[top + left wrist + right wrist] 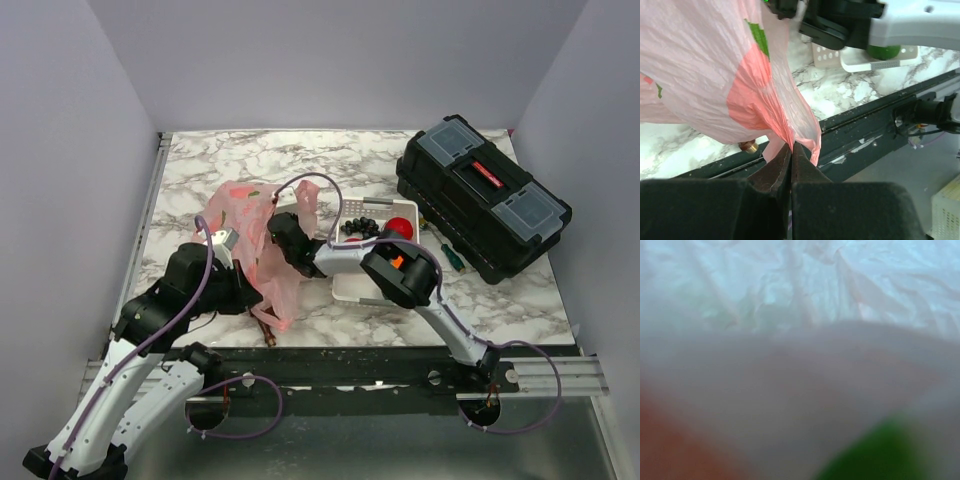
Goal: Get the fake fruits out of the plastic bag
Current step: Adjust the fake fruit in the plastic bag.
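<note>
Pinching the plastic bag (245,212) at lower left of the top view, the left gripper (791,148) is clamping its jaws tight on a fold of pink film and is holding that edge raised. Just right of it, the right gripper (279,233) is reaching into the bag's mouth. Its wrist cam is showing only blurred film w/ orange and green smears, so can't tell if the jaws are apart or on anything. Further right, the white tray (350,292) is already carrying the grape bunch (360,228) and red apple (401,227). Step in hand, prob.: fishing out a remaining fruit. The next move is calling for a firm grip on fruit, not film, then a lift toward the tray.
</note>
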Available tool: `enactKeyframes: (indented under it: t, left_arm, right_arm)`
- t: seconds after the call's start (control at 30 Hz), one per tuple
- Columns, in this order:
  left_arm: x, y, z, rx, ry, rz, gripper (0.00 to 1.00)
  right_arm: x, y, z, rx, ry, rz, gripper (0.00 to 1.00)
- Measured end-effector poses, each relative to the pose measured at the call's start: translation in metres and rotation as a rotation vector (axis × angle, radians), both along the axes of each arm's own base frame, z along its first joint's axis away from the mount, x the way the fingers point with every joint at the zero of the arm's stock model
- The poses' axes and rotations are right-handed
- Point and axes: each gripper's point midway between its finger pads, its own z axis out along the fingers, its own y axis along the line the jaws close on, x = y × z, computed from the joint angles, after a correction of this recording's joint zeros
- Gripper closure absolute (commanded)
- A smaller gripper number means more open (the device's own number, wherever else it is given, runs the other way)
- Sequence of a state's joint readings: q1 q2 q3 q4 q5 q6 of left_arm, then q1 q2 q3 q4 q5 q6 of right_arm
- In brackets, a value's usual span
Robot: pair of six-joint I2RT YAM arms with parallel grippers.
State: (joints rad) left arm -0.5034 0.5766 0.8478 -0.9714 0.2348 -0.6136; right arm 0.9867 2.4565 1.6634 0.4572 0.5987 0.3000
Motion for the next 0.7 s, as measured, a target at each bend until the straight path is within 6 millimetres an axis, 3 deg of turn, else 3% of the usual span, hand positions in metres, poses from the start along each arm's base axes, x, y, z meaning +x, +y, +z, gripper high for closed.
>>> enactKeyframes:
  t: [0.23, 0.4, 0.7]
  left_arm:
    - [0.006, 0.014, -0.012, 0.087, 0.005, 0.049, 1.00]
    - [0.005, 0.020, -0.016, 0.119, 0.009, 0.055, 1.00]
    - [0.004, 0.022, -0.008, 0.138, -0.011, 0.035, 1.00]
  right_arm:
    - [-0.017, -0.030, 0.028, -0.041, -0.056, 0.025, 0.72]
    - [-0.027, -0.040, 0.052, 0.007, -0.086, 0.041, 0.69]
    - [-0.039, -0.053, 0.040, 0.022, -0.048, 0.039, 0.37]
